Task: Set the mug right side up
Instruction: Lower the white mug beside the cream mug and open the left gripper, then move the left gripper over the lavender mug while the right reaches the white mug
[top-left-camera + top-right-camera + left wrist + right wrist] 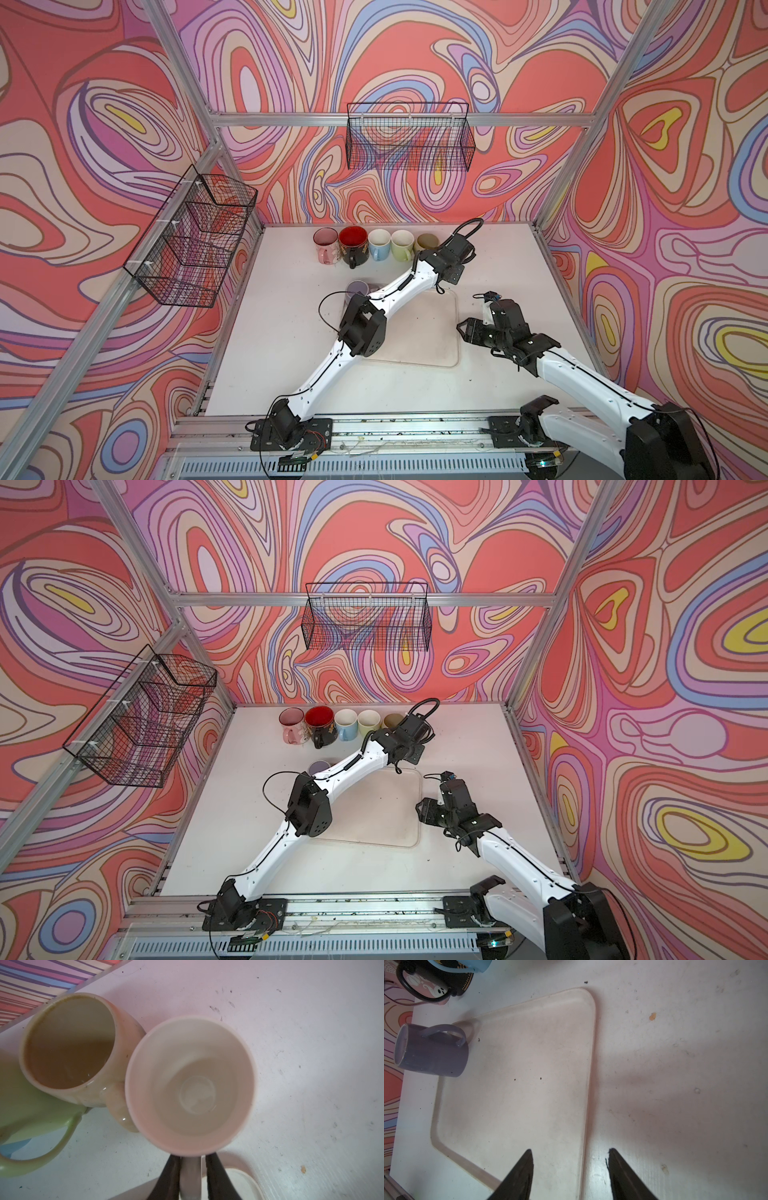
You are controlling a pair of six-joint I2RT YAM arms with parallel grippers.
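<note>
Beyond the far edge of the tray [529, 1084], the left arm [399, 286] hides the mug [190, 1084] in both top views; only the left wrist view shows it. Pale pink outside and white inside, it stands mouth up just beside a tan mug [68, 1043]. The left gripper [193, 1155] straddles its handle, and I cannot tell whether it is clamping. The right gripper [570, 1150] gapes empty over the tray's edge.

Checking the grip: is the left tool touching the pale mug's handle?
Cannot tell: the left wrist view shows the left tool straddling the handle, edges blurred.
</note>
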